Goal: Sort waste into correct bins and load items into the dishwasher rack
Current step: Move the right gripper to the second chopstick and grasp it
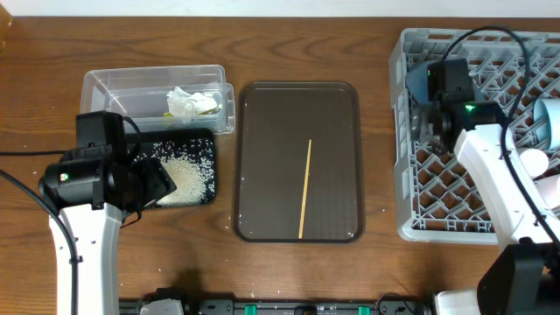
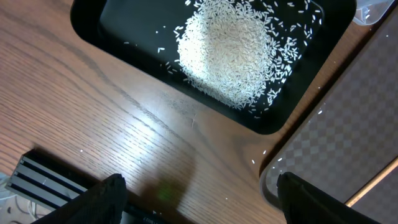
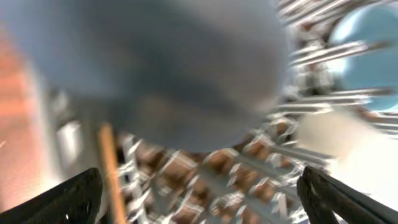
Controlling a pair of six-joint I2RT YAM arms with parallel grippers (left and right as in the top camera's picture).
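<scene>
Rice grains [image 2: 230, 56] in black tray [image 2: 124, 37] on wooden table [image 2: 93, 124]; left gripper [image 2: 199, 183], right gripper [image 3: 200, 177] spread wide, empty.

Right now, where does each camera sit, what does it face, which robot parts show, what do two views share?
Overhead: above the table, looking down; left arm and right arm show.
Left wrist: on left arm, facing the black tray; left gripper at bottom.
Right wrist: on right arm, facing the dishwasher rack, blurred; right gripper at bottom.
Shared: overhead and left wrist show the rice.
</scene>
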